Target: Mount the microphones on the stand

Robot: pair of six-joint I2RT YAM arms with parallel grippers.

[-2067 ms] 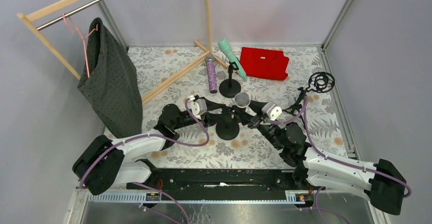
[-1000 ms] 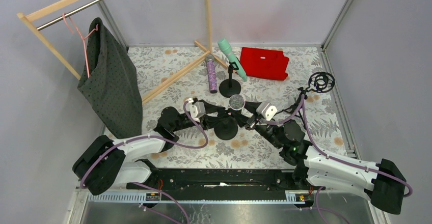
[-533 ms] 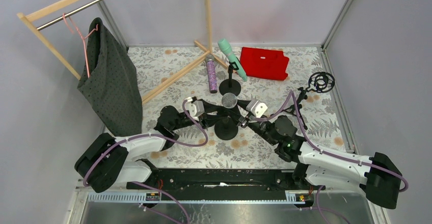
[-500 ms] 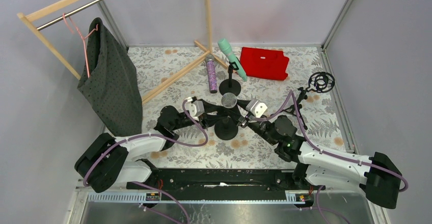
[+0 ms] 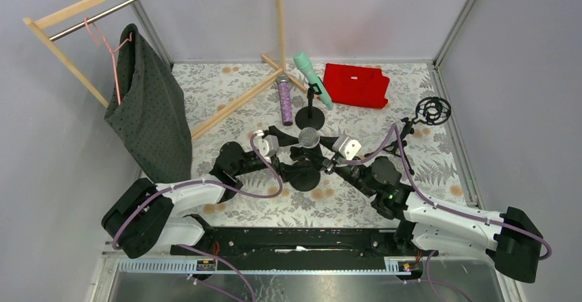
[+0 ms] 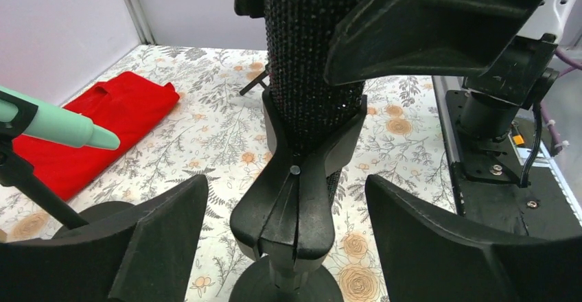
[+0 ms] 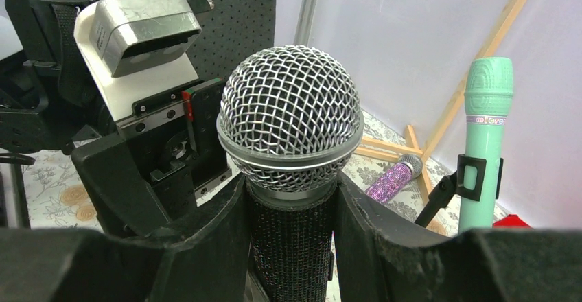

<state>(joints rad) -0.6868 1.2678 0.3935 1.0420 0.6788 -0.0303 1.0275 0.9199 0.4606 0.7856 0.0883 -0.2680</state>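
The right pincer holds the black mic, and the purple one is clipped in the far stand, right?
Not quite: the right pincer does hold the black mic, but the mint-green mic is clipped in the far stand; the purple one lies on the table. The right wrist view shows it.

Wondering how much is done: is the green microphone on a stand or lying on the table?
On a stand: a black clip grips the green microphone above the table, head up.

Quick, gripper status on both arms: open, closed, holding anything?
Left gripper: open, fingers either side of the stand clip, not gripping it.
Right gripper: closed on the black microphone.
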